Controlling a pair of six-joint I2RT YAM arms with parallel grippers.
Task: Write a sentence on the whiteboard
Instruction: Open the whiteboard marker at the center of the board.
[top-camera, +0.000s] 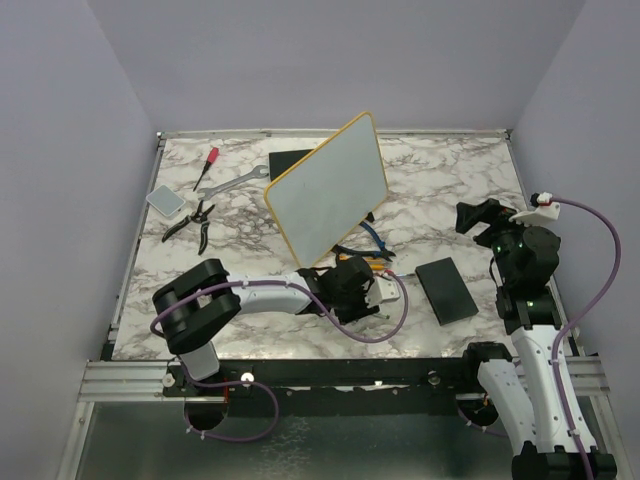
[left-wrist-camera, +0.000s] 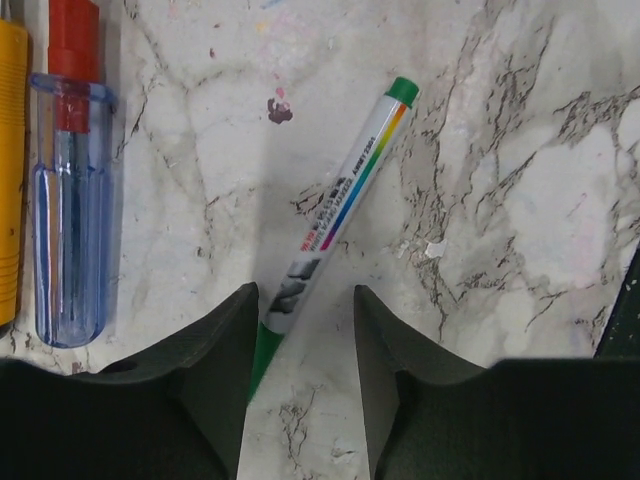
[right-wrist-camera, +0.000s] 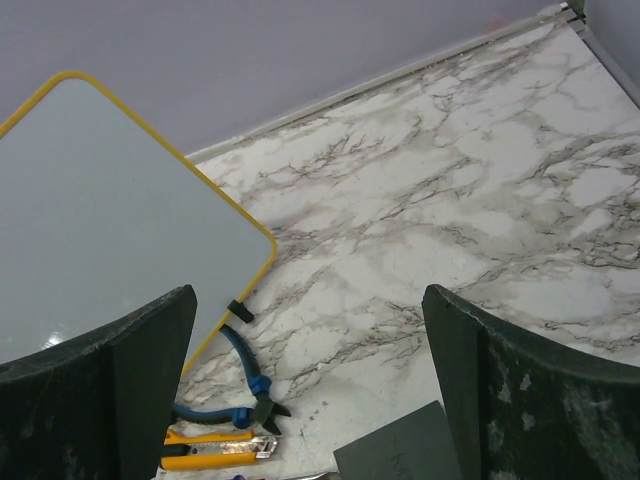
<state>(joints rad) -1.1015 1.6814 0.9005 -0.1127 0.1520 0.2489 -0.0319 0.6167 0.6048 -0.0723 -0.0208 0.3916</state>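
The whiteboard, white with a yellow rim, stands tilted on the marble table; it also shows in the right wrist view. Its face is blank; no sentence shows on it. A white marker with a rainbow stripe and green ends lies flat on the table. My left gripper is low over it, open, with the marker's near green end between the fingers, close to the left one. My right gripper is open and empty, held above the table right of the board.
A blue-handled screwdriver and a yellow utility knife lie behind the marker. Blue pliers lie by the board's foot. A black rectangle lies front right, another behind the board. A wrench, black pliers and a grey pad lie back left.
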